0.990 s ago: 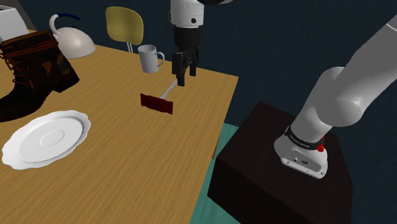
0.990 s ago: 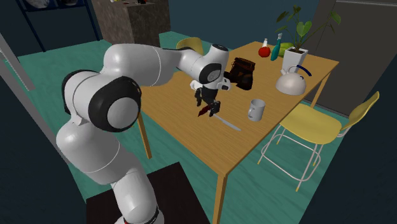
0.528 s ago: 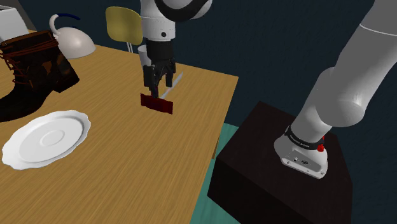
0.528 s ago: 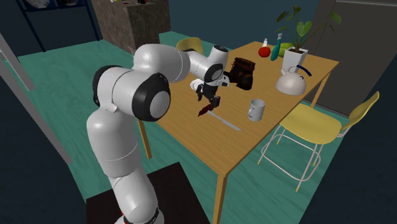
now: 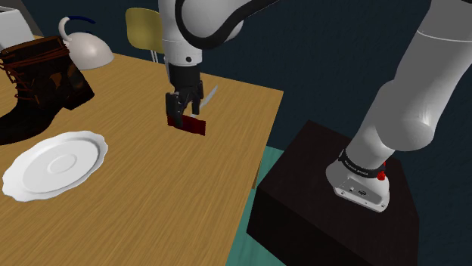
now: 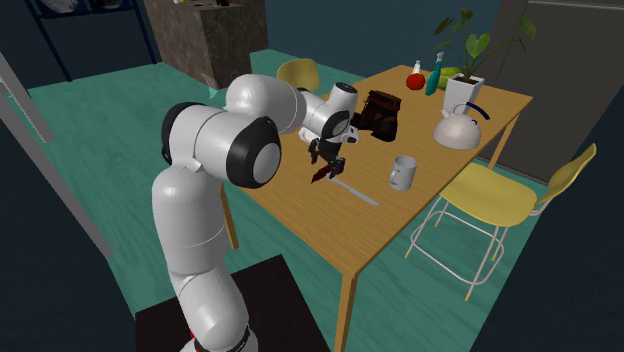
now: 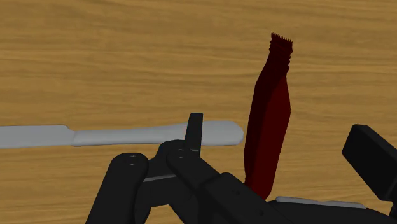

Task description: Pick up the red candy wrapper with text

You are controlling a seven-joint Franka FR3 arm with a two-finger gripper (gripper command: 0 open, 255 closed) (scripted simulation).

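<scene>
The main risk is judged to be a grasp that closes on nothing. The red wrapper [image 7: 268, 133] stands on its long edge on the tabletop [image 7: 95, 57], so if the gripper [image 7: 281, 143] is shut too high, the fingers could meet above the wrapper or only crease its top. A second risk comes from the knife [image 7: 127, 135]. Its rounded tip is seen in the wrist view just beside one finger [image 7: 195, 130], on the side towards the wrapper. A small sideways drift could let that finger nudge the knife or clamp it together with the wrapper. The wrapper also sits nearer that same finger than the other, so it may be pushed across the wood before it is pinched.

The gripper is spread wide, and nothing is held. The wrapper is bracketed between the two fingers with its long side running along them, and no contact with either finger can be made out. Whether the fingertips touch the tabletop cannot be told.

In the shoulder view the gripper [image 5: 184, 106] hangs directly above the wrapper [image 5: 193, 126], with the knife [image 5: 211, 94] at about 1 o'clock from the wrapper and the white plate [image 5: 53, 162] well apart at about 8 o'clock. No lettering on the wrapper can be read.
</scene>
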